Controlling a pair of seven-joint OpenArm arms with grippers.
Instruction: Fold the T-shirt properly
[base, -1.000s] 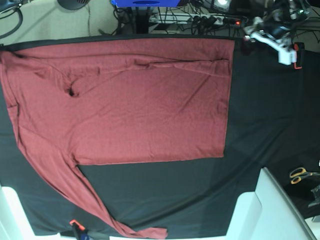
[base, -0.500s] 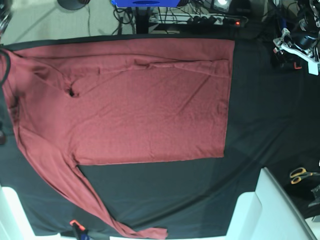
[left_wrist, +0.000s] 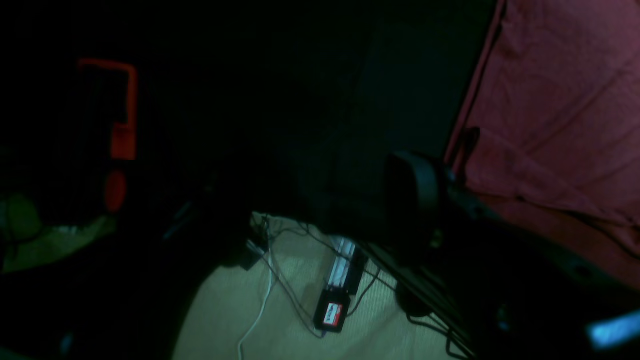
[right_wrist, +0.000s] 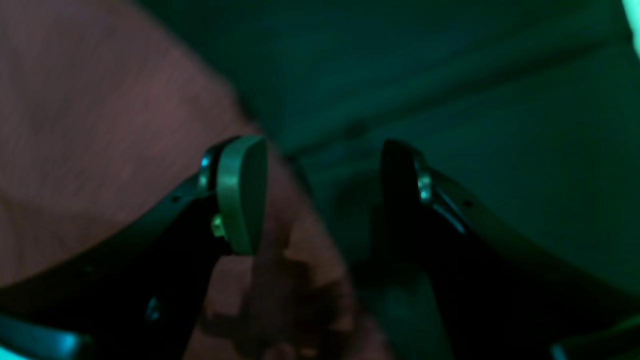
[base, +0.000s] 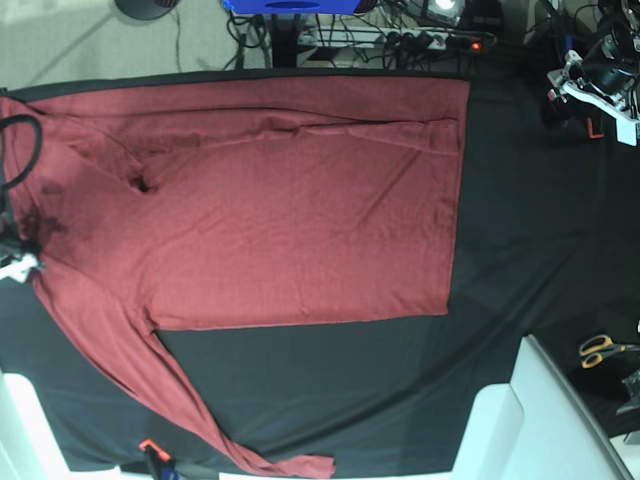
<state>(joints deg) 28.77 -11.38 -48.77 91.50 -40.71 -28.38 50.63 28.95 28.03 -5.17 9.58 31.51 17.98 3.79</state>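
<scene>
Now | T-shirt (base: 300, 210): brick-red, flat | sleeve stretched diagonally

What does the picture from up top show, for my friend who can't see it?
A big dark-red long-sleeved T-shirt lies spread flat on a black tablecloth, with one sleeve stretching down toward the bottom edge. Yellow-handled scissors sit at the right side. Robot arm parts peek in at the far left edge and the top right corner.

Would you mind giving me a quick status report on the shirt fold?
Right end effector open over T-shirt edge, empty. Left end effector off the cloth. T-shirt flat, one sleeve folded in. Nothing on it.
</scene>
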